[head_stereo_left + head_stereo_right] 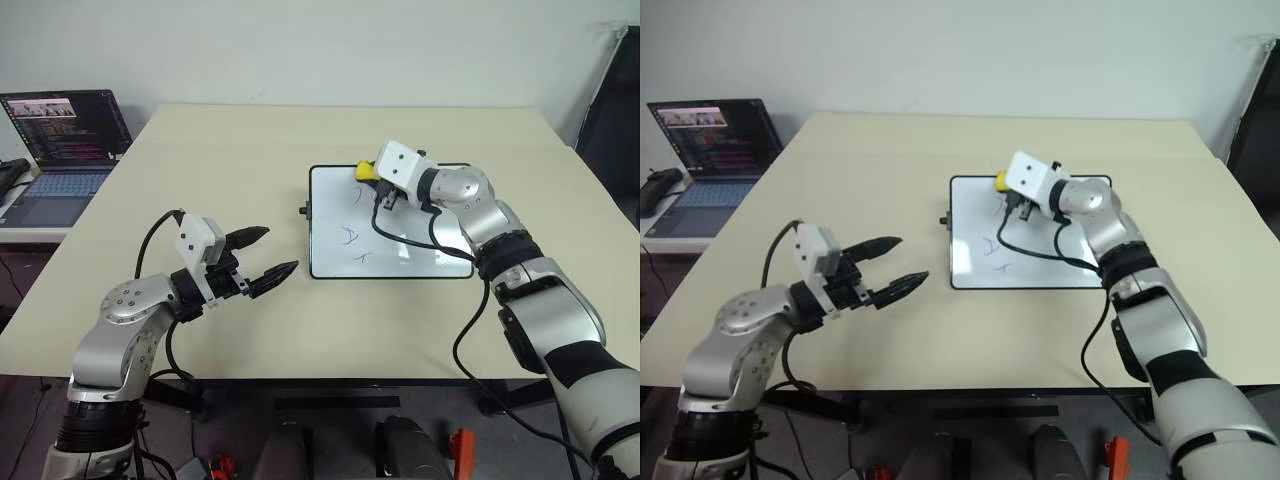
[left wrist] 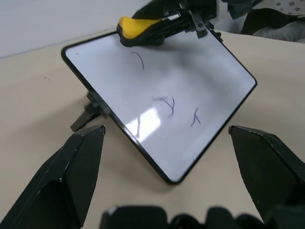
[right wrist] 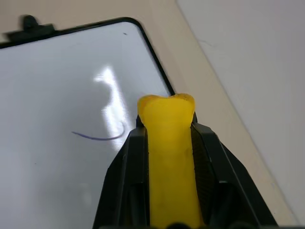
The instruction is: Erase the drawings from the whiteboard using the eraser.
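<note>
The whiteboard (image 1: pixel 335 205) lies flat on the tan table, right of centre. Thin dark drawings remain on it: a curved stroke (image 3: pixel 97 137) near the far edge, and a squiggle (image 1: pixel 350 237) and a small cross (image 2: pixel 195 117) closer to me. My right gripper (image 1: pixel 376 176) is shut on the yellow eraser (image 1: pixel 366 171), which sits over the board's far edge just beside the curved stroke. My left gripper (image 1: pixel 280 249) hovers open above the table to the board's left, holding nothing and pointing toward the board.
An open laptop (image 1: pixel 65 140) stands on a side desk at the far left, with a dark object (image 1: pixel 10 175) beside it. A dark piece of furniture (image 1: pixel 612 110) stands past the table's right edge. A wall runs behind the table.
</note>
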`<action>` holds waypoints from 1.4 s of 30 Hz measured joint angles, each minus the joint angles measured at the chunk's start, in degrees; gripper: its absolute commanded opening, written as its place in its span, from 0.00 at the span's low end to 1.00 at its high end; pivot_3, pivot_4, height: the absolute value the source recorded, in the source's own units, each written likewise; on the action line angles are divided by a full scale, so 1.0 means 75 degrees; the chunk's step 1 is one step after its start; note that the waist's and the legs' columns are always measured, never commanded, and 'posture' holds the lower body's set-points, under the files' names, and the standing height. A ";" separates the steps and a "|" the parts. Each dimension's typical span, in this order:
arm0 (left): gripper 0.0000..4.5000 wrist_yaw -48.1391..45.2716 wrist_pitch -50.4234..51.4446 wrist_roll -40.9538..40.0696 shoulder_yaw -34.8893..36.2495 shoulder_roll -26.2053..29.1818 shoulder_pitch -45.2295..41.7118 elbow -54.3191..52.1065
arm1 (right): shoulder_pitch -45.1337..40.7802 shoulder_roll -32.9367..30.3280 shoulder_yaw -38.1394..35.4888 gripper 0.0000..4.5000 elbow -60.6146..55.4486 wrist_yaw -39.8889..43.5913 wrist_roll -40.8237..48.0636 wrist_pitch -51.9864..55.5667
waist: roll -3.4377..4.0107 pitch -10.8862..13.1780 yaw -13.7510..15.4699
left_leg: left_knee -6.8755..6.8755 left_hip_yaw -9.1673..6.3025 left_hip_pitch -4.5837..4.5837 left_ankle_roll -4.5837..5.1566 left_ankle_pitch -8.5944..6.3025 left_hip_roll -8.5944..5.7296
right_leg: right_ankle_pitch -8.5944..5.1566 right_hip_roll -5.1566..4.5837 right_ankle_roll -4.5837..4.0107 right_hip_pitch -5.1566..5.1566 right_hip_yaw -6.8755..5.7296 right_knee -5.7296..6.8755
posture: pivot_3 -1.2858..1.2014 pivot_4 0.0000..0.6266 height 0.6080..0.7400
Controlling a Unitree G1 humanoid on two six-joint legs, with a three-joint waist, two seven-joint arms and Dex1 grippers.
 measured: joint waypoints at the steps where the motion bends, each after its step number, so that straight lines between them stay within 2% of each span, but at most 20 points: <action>1: 1.00 -0.0004 -0.0005 0.0004 -0.0012 0.0000 -0.0014 0.0002 | 0.0155 0.0026 0.0011 0.19 -0.0196 0.0198 0.0021 0.0027 | 0.0000 0.0000 -0.0018 | 0.0000 0.0000 0.0002 0.0000 0.0000 0.0000 | 0.0000 0.0000 0.0000 0.0000 0.0001 0.0001 | 0.52 0.24 1.00; 6: 1.00 -0.0084 -0.0020 0.0051 -0.0148 -0.0016 -0.0049 0.0054 | 0.0909 0.0077 0.0157 0.19 -0.1305 0.1148 0.0177 0.0616 | -0.0001 -0.0001 -0.0074 | 0.0001 -0.0002 0.0008 0.0000 0.0000 0.0003 | 0.0000 0.0005 0.0001 0.0003 0.0002 0.0004 | 0.52 0.24 1.00; 12: 1.00 -0.0151 -0.0125 0.0069 -0.0163 -0.0024 -0.0078 0.0103 | 0.0797 0.0069 0.0157 0.19 -0.1233 0.0854 0.0164 0.0769 | -0.0001 0.0000 -0.0069 | 0.0005 -0.0003 0.0007 -0.0001 0.0001 0.0003 | -0.0004 0.0006 -0.0010 0.0002 0.0003 0.0004 | 0.52 0.24 1.00; 17: 1.00 -0.0181 -0.0152 0.0068 -0.0169 -0.0026 -0.0077 0.0174 | -0.0111 -0.0302 -0.0179 0.19 -0.0304 -0.0387 -0.0024 0.0726 | -0.0005 0.0003 -0.0025 | 0.0016 -0.0006 -0.0001 -0.0002 0.0005 0.0002 | -0.0011 0.0006 -0.0027 0.0001 0.0002 -0.0006 | 0.52 0.24 1.00; 21: 1.00 -0.0270 -0.0152 0.0069 -0.0175 -0.0022 -0.0105 0.0249 | 0.0059 -0.0474 -0.0490 0.19 -0.0831 0.0151 0.0357 0.1008 | -0.0007 0.0004 -0.0021 | 0.0002 -0.0002 -0.0042 -0.0002 0.0003 0.0003 | 0.0004 0.0005 0.0001 -0.0030 0.0003 -0.0013 | 0.52 0.24 1.00; 23: 1.00 -0.0341 -0.0157 0.0067 -0.0164 0.0050 -0.0132 0.0253 | 0.0552 -0.0679 -0.0766 0.19 -0.1880 0.0849 0.0989 0.1622 | -0.0005 0.0005 -0.0014 | 0.0000 -0.0017 -0.0088 -0.0003 0.0002 0.0004 | 0.0004 0.0005 0.0002 -0.0069 -0.0013 -0.0009 | 0.52 0.24 1.00; 25: 1.00 -0.0444 -0.0162 0.0067 -0.0088 0.0220 -0.0147 0.0291 | 0.1011 -0.1013 -0.1147 0.19 -0.3232 0.1511 0.1853 0.2530 | 0.0004 0.0011 0.0009 | 0.0001 -0.0024 -0.0175 -0.0004 0.0003 0.0004 | 0.0006 0.0003 0.0001 -0.0164 -0.0017 0.0009 | 0.52 0.24 1.00; 27: 1.00 -0.0548 -0.0165 0.0065 -0.0035 0.0414 -0.0162 0.0310 | 0.1296 -0.1666 -0.1681 0.19 -0.4597 0.2001 0.2677 0.3490 | 0.0016 0.0018 0.0072 | 0.0003 -0.0039 -0.0245 -0.0004 0.0002 0.0003 | 0.0003 0.0000 0.0003 -0.0224 -0.0030 0.0000 | 0.52 0.24 1.00; 30: 1.00 -0.0678 -0.0162 0.0060 0.0125 0.0651 -0.0173 0.0321 | 0.1693 -0.2728 -0.2566 0.19 -0.5928 0.2369 0.3429 0.4370 | 0.0015 0.0018 0.0145 | 0.0000 -0.0040 -0.0262 -0.0012 -0.0012 0.0002 | -0.0007 -0.0003 0.0003 -0.0231 -0.0038 -0.0026 | 0.52 0.24 1.00; 32: 1.00 -0.0772 -0.0153 0.0033 0.0212 0.0781 -0.0205 0.0290 | 0.2473 -0.3408 -0.3009 0.19 -0.6655 0.2608 0.3714 0.4659 | 0.0008 0.0014 0.0179 | -0.0001 -0.0049 -0.0259 -0.0007 -0.0019 0.0002 | -0.0012 -0.0003 0.0005 -0.0209 -0.0053 -0.0045 | 0.52 0.24 1.00; 34: 1.00 -0.0853 -0.0139 0.0025 0.0307 0.0984 -0.0171 0.0280 | 0.3556 -0.3982 -0.3330 0.19 -0.7027 0.2818 0.3883 0.4908 | 0.0007 0.0015 0.0187 | 0.0004 -0.0049 -0.0253 -0.0009 -0.0023 -0.0004 | -0.0015 -0.0008 0.0008 -0.0196 -0.0053 -0.0049 | 0.52 0.24 1.00; 37: 1.00 -0.1008 -0.0140 0.0053 0.0371 0.1159 -0.0091 0.0271 | 0.5240 -0.4421 -0.3579 0.19 -0.7502 0.2899 0.3910 0.5161 | 0.0007 0.0015 0.0167 | 0.0014 -0.0040 -0.0242 -0.0009 -0.0023 -0.0005 | -0.0018 -0.0009 0.0012 -0.0190 -0.0044 -0.0035 | 0.52 0.24 1.00; 40: 1.00 -0.1039 -0.0136 0.0094 0.0329 0.1187 -0.0085 0.0279 | 0.5868 -0.4473 -0.3590 0.19 -0.7748 0.2816 0.3910 0.5240 | 0.0015 0.0020 0.0065 | 0.0021 -0.0012 -0.0219 -0.0008 -0.0023 -0.0001 | -0.0019 -0.0002 0.0014 -0.0191 -0.0015 -0.0014 | 0.52 0.24 1.00; 42: 1.00 -0.1045 -0.0129 0.0104 0.0283 0.1187 -0.0108 0.0270 | 0.5877 -0.4486 -0.3604 0.19 -0.7854 0.2740 0.3914 0.5242 | 0.0014 0.0021 0.0019 | 0.0020 -0.0007 -0.0202 -0.0008 -0.0023 0.0001 | -0.0020 0.0003 0.0016 -0.0182 -0.0010 -0.0008 | 0.52 0.24 1.00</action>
